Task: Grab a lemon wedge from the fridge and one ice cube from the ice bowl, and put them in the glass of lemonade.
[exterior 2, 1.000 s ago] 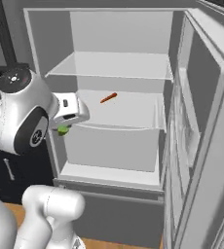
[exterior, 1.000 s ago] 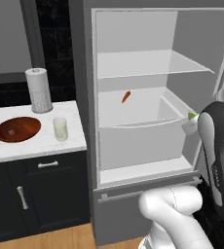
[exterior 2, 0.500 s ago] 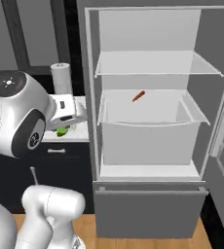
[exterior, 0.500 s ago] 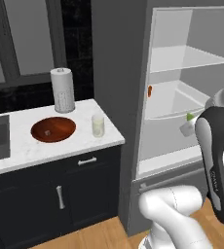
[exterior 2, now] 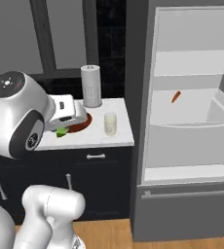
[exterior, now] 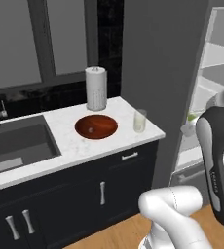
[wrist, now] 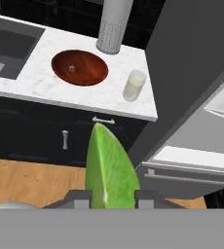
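Kitchen, L to R: sink at far left of the counter, then the bowl w/ one ice cube inside, paper-towel roll behind it at 12 o'clock, glass at the bowl's 3 o'clock near the counter's right end, open fridge beyond w/ an orange stick on its shelf. Claw is nearly closed, pinching the lemon wedge btwn its tips; the wedge's long axis points up the hand view, away from the hand. In that view the glass lies at approx 12–1 o'clock from the wedge, well apart across the cabinet front. Wedge still has to be carried over to the glass; the cube is not yet fetched.
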Available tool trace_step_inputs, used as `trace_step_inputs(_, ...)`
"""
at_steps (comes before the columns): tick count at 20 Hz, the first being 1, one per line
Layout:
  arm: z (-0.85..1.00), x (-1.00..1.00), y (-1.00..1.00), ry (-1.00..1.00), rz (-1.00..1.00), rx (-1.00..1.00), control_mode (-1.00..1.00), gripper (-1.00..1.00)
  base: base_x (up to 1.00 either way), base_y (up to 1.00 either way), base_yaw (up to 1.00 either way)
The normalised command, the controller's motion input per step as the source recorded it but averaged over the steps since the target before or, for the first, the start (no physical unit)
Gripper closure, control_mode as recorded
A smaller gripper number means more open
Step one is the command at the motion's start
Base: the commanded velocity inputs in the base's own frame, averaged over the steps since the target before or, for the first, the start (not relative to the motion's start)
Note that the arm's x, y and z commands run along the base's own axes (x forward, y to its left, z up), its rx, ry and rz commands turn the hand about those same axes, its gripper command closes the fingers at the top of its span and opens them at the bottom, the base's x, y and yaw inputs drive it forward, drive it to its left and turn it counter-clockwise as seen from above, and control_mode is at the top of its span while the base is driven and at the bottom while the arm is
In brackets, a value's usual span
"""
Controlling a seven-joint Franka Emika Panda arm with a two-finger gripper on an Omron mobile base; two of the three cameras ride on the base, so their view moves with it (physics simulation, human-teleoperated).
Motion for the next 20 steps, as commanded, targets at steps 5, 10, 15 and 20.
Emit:
trace_step_inputs(5,0.00,0.00,0.00,0.00,0.00,0.00,1.00,1.00,0.70,0.33,-0.08)
trace_step_inputs(10,0.00,0.00,0.00,0.00,0.00,0.00,1.00,1.00,0.55,0.00,-0.11)
trace_step_inputs(15,-0.10,0.10,0.00,0.07,-0.04,0.00,-1.00,1.00,0.41,0.00,-0.15)
trace_step_inputs(20,-0.53,0.56,0.21,0.27,-0.21,0.00,-1.00,1.00,0.00,0.00,0.00)
